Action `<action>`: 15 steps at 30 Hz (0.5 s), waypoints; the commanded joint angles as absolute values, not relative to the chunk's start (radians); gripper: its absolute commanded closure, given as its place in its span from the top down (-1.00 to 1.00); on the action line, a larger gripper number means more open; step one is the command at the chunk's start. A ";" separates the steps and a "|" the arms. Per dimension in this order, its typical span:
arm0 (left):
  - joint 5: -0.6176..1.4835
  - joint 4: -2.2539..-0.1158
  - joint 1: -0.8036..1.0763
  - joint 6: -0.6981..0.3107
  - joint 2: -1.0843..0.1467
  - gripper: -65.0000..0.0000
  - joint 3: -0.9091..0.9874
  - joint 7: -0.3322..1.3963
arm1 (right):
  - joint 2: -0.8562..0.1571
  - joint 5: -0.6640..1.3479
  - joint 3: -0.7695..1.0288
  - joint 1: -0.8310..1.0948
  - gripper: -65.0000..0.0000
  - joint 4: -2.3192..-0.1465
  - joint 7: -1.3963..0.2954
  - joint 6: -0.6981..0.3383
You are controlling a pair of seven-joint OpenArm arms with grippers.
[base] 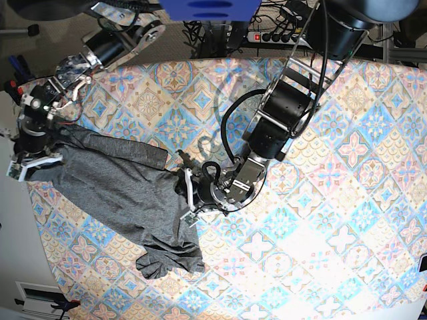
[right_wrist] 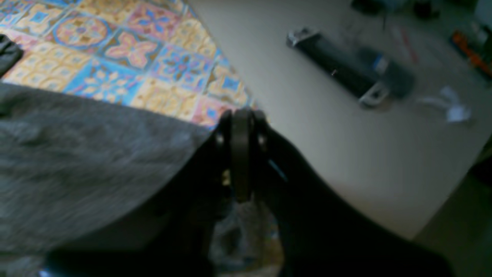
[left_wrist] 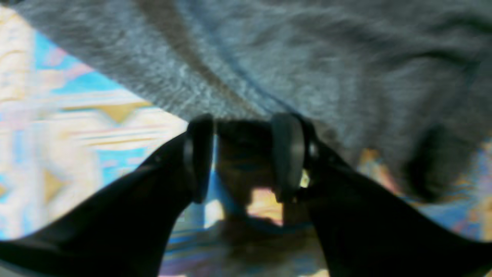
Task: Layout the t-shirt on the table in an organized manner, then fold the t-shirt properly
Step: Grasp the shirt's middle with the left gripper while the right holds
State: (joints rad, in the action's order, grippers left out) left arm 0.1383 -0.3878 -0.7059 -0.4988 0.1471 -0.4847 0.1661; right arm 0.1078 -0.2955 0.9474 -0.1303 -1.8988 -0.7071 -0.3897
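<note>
The table (base: pixel 320 200) fills the frame; the t-shirt (base: pixel 113 187) lies rumpled at left, unfolded, so spreading remains unfinished and folding unstarted. Left gripper (left_wrist: pixel 242 157), centre, jaws parted at the shirt's edge; right gripper (right_wrist: pixel 241 154), upper left, pinches its hem

The shirt (base: pixel 120 193) is dark grey, soft and plain. It lies wrinkled and spread out on the left side of the desk (base: pixel 320 220), one end bunched up near the front. The desk is wide, with blue, pink and cream flower tiles.
</note>
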 commanded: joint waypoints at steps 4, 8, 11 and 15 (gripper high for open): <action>0.251 -0.530 -0.734 -0.509 0.157 -0.25 -0.527 0.163 | 0.096 -0.288 0.941 -0.150 -1.00 -1.922 -0.677 -0.384; 0.285 -0.611 -0.736 -0.504 0.157 -0.25 -0.578 0.166 | 0.096 -0.288 0.941 -0.148 -1.00 -1.922 -0.677 -0.384; 0.286 -0.616 -0.740 -0.503 0.157 -0.25 -0.604 0.166 | 0.096 -0.288 0.941 -0.148 -1.00 -1.922 -0.677 -0.384; 0.291 -0.568 -0.743 -0.501 0.157 -0.23 -0.665 0.159 | 0.096 -0.289 0.941 -0.148 -1.00 -1.922 -0.677 -0.384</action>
State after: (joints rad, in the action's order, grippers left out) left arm 0.2787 -0.5533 -0.7052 -0.5014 0.1444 -0.6682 0.1837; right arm 0.1059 -0.2958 0.9447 -0.1307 -1.9011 -0.7067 -0.3920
